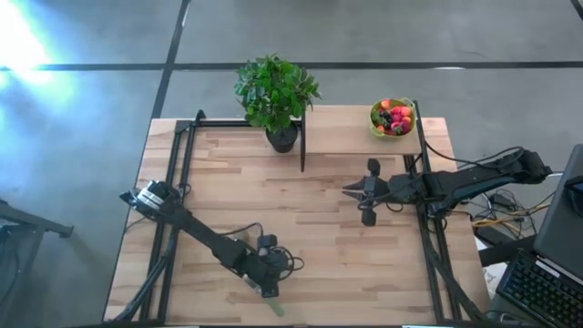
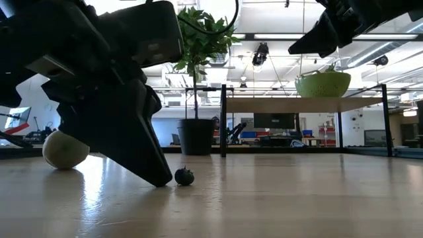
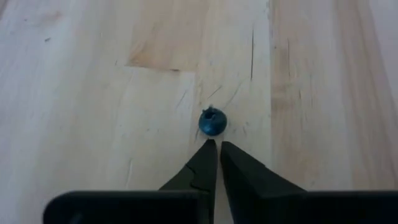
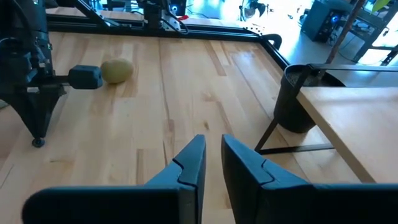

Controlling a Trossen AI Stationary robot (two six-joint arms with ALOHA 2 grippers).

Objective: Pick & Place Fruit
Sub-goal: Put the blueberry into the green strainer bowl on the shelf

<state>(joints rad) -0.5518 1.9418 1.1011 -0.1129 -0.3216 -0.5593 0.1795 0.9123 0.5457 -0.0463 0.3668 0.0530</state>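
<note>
Surface: one pale wooden surface (image 1: pixel 328 228) of glued planks, with black metal rails along its sides.
Plant: one leafy green plant in a black pot (image 1: pixel 276 98), at the far edge.
Bowl: one lime-green round bowl (image 1: pixel 392 117) at the far right, full of small red, orange and dark toy fruits.
Left end effector (image 3: pixel 216 147): low at the near edge, the two dark fingers almost together, holding nothing; tips on the surface.
Right end effector (image 4: pixel 212 144): raised above the middle right, narrow gap, empty.
Green ball: one dull-green round fruit (image 2: pixel 65 149), matte, near the left arm.
Berry: one tiny dark blue berry (image 3: pixel 212 122), round with a small crown, lying just beyond the left tips.
</note>
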